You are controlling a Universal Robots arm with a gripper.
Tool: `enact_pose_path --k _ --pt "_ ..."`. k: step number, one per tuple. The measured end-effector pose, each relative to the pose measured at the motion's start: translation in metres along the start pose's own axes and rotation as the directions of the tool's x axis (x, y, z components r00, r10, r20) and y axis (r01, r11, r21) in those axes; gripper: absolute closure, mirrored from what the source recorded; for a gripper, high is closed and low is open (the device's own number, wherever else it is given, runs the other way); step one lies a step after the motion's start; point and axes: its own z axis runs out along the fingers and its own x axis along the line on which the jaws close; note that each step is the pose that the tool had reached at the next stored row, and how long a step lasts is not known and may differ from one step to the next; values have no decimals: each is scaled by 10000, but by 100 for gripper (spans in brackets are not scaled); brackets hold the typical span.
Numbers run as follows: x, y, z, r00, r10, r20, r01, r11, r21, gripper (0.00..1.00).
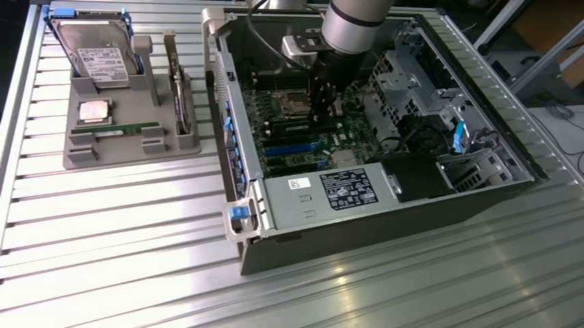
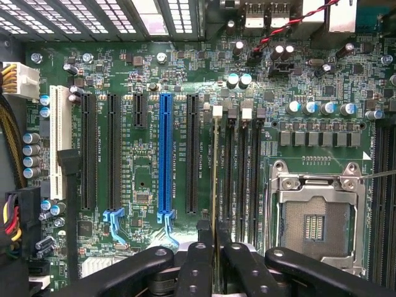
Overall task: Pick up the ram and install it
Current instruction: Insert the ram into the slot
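Observation:
In the wrist view my gripper (image 2: 214, 240) is shut on the ram (image 2: 215, 173). The ram shows edge-on as a thin green-gold line between the black fingers (image 2: 197, 266). It stands upright along the first memory slot (image 2: 218, 142), the one nearest the black expansion slots, on the green motherboard (image 2: 309, 80). Whether it is seated in the slot I cannot tell. In the exterior view the arm reaches down into the open computer case (image 1: 365, 225), with the gripper (image 1: 324, 109) low over the board near the CPU socket (image 1: 294, 102).
A grey tray (image 1: 128, 154) on the exterior view's left holds a hard drive (image 1: 96, 51), a silver CPU chip (image 1: 95, 111), another green memory stick (image 1: 116, 128) and a bracketed card (image 1: 178, 89). Case walls, a drive cage (image 1: 411, 75) and the power supply (image 1: 329, 191) surround the board.

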Motion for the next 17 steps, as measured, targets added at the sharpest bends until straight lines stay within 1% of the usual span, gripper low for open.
enact_pose_path --k 4,5,13,14,15,17 --pt "-3 -1 5 10000 -5 1 5 10000 1 86" --pt "-5 -1 24 10000 -3 1 3 10000 -9 86" --pt "-5 -1 25 10000 -3 0 3 10000 -10 86" --pt "-5 -1 25 10000 -3 0 3 10000 -11 85" --pt "-5 -1 24 10000 -3 1 3 10000 -10 78" --pt "-3 0 -21 10000 -3 1 3 10000 -10 78"
